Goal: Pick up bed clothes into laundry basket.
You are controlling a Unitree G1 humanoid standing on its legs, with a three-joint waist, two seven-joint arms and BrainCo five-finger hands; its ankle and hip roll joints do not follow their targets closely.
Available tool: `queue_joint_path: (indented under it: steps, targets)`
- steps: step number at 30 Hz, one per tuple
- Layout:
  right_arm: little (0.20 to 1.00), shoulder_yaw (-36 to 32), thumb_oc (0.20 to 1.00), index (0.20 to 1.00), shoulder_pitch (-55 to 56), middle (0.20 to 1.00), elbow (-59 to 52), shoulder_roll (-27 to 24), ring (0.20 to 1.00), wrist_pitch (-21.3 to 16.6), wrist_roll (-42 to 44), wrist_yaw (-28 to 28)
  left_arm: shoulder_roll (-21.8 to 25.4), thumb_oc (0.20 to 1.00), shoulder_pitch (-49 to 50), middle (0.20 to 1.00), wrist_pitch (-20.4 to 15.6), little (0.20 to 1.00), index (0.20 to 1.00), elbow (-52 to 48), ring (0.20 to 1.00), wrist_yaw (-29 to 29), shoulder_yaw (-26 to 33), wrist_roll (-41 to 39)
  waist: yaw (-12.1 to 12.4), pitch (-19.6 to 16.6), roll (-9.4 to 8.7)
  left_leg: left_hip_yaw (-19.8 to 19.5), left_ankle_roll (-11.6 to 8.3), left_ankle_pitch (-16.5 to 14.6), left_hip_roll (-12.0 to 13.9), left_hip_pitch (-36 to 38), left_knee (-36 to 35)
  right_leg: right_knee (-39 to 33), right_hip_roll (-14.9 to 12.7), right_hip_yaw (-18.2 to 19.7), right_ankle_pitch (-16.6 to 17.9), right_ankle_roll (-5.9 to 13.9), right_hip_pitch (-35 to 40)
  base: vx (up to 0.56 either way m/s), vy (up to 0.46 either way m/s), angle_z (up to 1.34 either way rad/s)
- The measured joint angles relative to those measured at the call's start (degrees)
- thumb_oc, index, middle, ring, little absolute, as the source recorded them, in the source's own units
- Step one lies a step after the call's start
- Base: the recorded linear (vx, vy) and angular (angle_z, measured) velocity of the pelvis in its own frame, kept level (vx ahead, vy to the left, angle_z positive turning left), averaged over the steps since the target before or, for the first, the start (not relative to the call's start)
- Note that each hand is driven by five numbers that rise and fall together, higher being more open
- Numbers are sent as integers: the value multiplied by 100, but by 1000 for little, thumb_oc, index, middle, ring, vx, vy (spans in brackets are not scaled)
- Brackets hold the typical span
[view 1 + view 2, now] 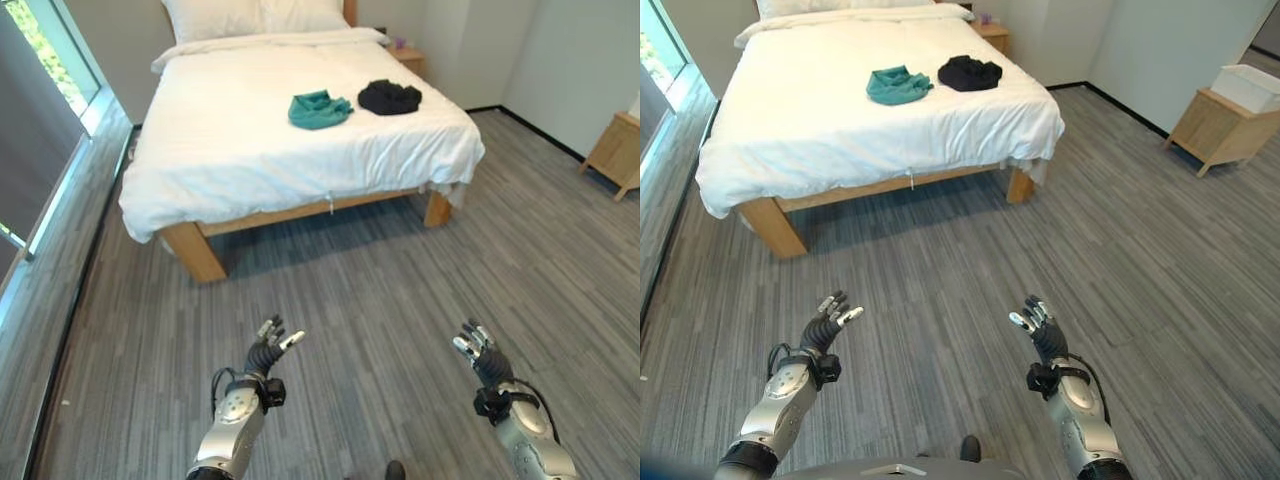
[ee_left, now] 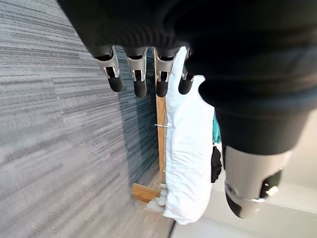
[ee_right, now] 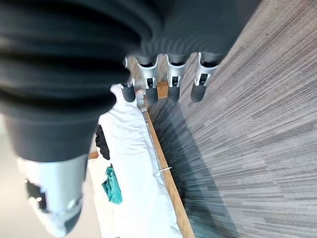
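A bed (image 1: 250,140) with a white cover stands ahead of the robot on a wooden frame, and the cover hangs over the near edge and both side edges. 2 garments lie on top toward the near right part of the bed: a teal garment (image 1: 318,109) and a black garment (image 1: 389,97), just beside each other with a narrow strip of white between them. Both sit close to the near edge; the black one is nearer the bed's right edge. Pillows (image 1: 258,17) lie at the head.

Between the robot and the bed's near edge stretches grey striped floor (image 1: 380,290), which also runs along the bed's right side. On the left a strip of floor separates the bed from a window wall (image 1: 50,110). At the far right a low wooden cabinet (image 1: 1223,127) carries a white bin (image 1: 1250,86), well apart from the bed. A small nightstand (image 1: 408,58) stands by the bed's head.

The left hand (image 1: 266,352) and the right hand (image 1: 483,356) are raised over the floor, well short of the bed, each with fingers relaxed and spread, holding nothing. In the left wrist view the fingers (image 2: 139,74) hang straight.
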Motion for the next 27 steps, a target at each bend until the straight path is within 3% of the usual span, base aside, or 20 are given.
queue_joint_path:
  steps: [1,2,3,5,6,7,8,10,12,14,16,17,18,20,21,22,23,24,25,27]
  targets:
    - [1000,14,1000,1000,-216,1000,2,-7,1000,-6,0,-48,2,1000,-156,1000,-1,1000,1000,71,1000,96,22,0,-1,79,-7,37,31,19,-15,-26,-1,21,-7,41,70,22,-46,-95,117,-28]
    - [1000,112,1000,1000,-536,1000,58,-44,1000,-47,-3,-124,4,1000,-440,1000,-10,1000,1000,332,1000,193,13,119,6,213,50,147,64,43,33,-131,18,623,19,154,-57,184,-457,-81,146,-33]
    - [1000,147,1000,1000,-709,1000,110,-50,1000,-57,-4,-142,5,1000,-701,1000,-14,1000,1000,551,1000,242,4,216,-20,388,90,194,105,69,65,-232,58,1555,23,202,-276,503,-981,-30,100,-17]
    - [1000,269,1000,1000,-732,1000,120,-27,1000,-59,-2,-149,71,1000,-811,1000,-18,1000,1000,664,1000,302,10,214,-97,647,21,219,172,64,86,-241,171,3222,-53,212,-463,856,-1784,153,31,7]
    - [1000,339,1000,1000,-704,1000,117,-21,1000,-48,-3,-147,101,1000,-780,1000,-7,1000,1000,683,1000,336,5,214,-132,718,-20,199,202,32,54,-238,218,3912,-145,159,-627,866,-2149,373,-39,0]
    - [1000,295,1000,1000,-604,1000,61,41,1000,-52,-3,-152,63,1000,-769,1000,-11,1000,1000,756,1000,358,9,218,-153,762,-24,141,193,-125,34,-253,248,3969,-284,88,-787,803,-2311,453,-96,5]
    - [1000,296,1000,1000,-426,1000,-161,158,1000,-76,2,-141,60,1000,-806,1000,0,1000,1000,942,1000,413,17,218,-275,861,-57,76,179,-127,-47,-316,289,3065,-520,80,-867,740,-2464,391,-121,8]
    - [1000,311,1000,1000,-215,1000,-103,164,1000,-44,9,-171,50,1000,-820,1000,1,1000,1000,1056,1000,416,14,215,-388,896,-116,15,160,-166,-178,-225,219,1531,-657,517,-721,754,-2369,463,-158,14]
    - [1000,311,1000,1000,-133,1000,-76,157,1000,-45,11,-225,3,1000,-926,1000,-24,1000,1000,1176,1000,444,30,218,-481,932,-174,-139,119,-344,-251,-235,338,529,-742,765,-389,843,-2310,499,-186,38]
    - [1000,296,1000,1000,-157,1000,-74,173,1000,-42,11,-269,-92,1000,-1249,1000,-13,1000,1000,1399,1000,455,20,220,-550,1004,-234,-383,95,-583,-247,-390,603,23,-904,555,-233,915,-2438,576,-258,80]
    - [1000,222,1000,1000,-178,1000,-76,145,1000,-17,11,-271,-230,1000,-1127,1000,-12,1000,1000,1294,1000,456,-149,222,-646,941,-146,-745,-134,-813,128,-30,419,878,-843,-254,-165,814,-2333,462,-279,82]
    - [1000,215,1000,1000,-212,1000,-43,159,1000,-39,12,-269,-158,1000,-1025,1000,-14,1000,1000,1263,1000,450,-325,227,-676,871,-194,-908,-230,-789,314,317,276,933,-665,-213,-234,791,-1878,518,-331,64]
    - [1000,199,1000,1000,-377,1000,50,137,1000,-40,12,-269,-151,1000,-1018,1000,1,1000,1000,1301,1000,453,-357,282,-667,858,-211,-978,-340,-864,517,520,361,955,-455,-168,94,576,-1679,565,-374,52]
    - [1000,174,1000,1000,-639,1000,95,139,1000,-42,13,-271,-136,1000,-1014,1000,-2,1000,1000,1280,1000,451,-355,392,-658,782,-305,-1047,-385,-887,651,257,1404,1185,-274,-275,-104,200,-1435,618,-527,31]
    - [1000,85,1000,1000,-821,1000,75,87,1000,-68,22,-224,-160,1000,-928,1000,4,1000,1000,1093,1000,440,-263,337,-628,741,-364,-903,-506,-375,666,-1203,4633,1374,-85,-400,-472,-393,-1130,590,-658,21]
    - [1000,79,1000,1000,-779,1000,53,-67,1000,-116,84,-214,-115,1000,-833,1000,5,1000,1000,598,1000,435,-353,318,-474,745,-375,-989,-527,834,632,-2251,6506,1347,47,-483,-699,-703,-967,631,-685,-4]
    - [1000,-23,1000,1000,-670,1000,223,45,1000,-103,119,-220,-11,1000,-765,1000,-131,1000,1000,564,1000,391,-453,321,-173,754,-691,-551,-578,688,533,-3128,7220,1285,59,-386,-734,-763,-495,485,-417,-11]
    - [1000,-80,1000,1000,-527,1000,227,53,1000,-89,115,-265,-79,1000,-825,1000,-82,1000,1000,664,1000,412,-565,318,-103,755,-846,-109,-544,514,448,-3510,7104,1058,29,-271,-934,-795,-141,692,-355,-25]
    - [1000,-99,1000,1000,-710,1000,465,107,1000,-65,119,-355,-118,1000,-794,1000,-71,1000,1000,751,1000,427,-503,314,-17,800,-793,302,-443,454,442,-3871,6201,944,92,-305,-967,-701,300,816,-190,-18]
    - [1000,-97,1000,1000,-711,1000,262,111,1000,-86,124,-386,-102,1000,-760,1000,-72,1000,1000,604,1000,442,-470,316,88,792,-701,835,-489,426,326,-3920,4266,463,216,-298,-1146,-393,797,765,-70,-32]
